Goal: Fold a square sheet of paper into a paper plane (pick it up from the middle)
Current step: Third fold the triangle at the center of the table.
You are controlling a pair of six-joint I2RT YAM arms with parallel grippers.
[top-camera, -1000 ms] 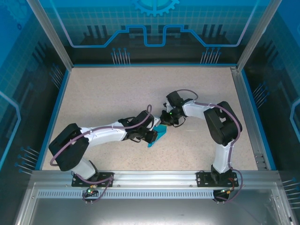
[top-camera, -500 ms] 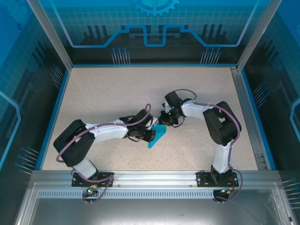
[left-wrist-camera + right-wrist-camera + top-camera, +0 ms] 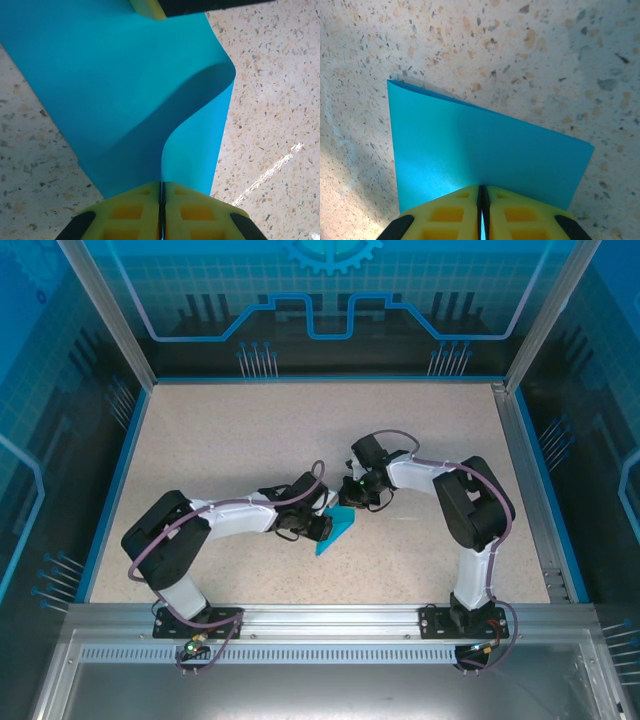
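The cyan-blue sheet of paper is held between both arms just above the table's middle. It is folded over, not a dart shape. My left gripper is shut on its lower edge, where the sheet bows up in a curved flap from the yellow pads. My right gripper is shut on the far side, and one of its yellow fingertips shows at the top of the left wrist view. In the right wrist view the paper spreads flat as a folded wedge from the gripper.
The speckled tabletop is bordered by a blue rim and metal posts. A metal rail carries both arm bases at the near edge. The right arm's elbow bends out to the right.
The left arm's shoulder and elbow have swung up and to the right, folding the arm tighter. Both grippers and the paper have stayed almost in place.
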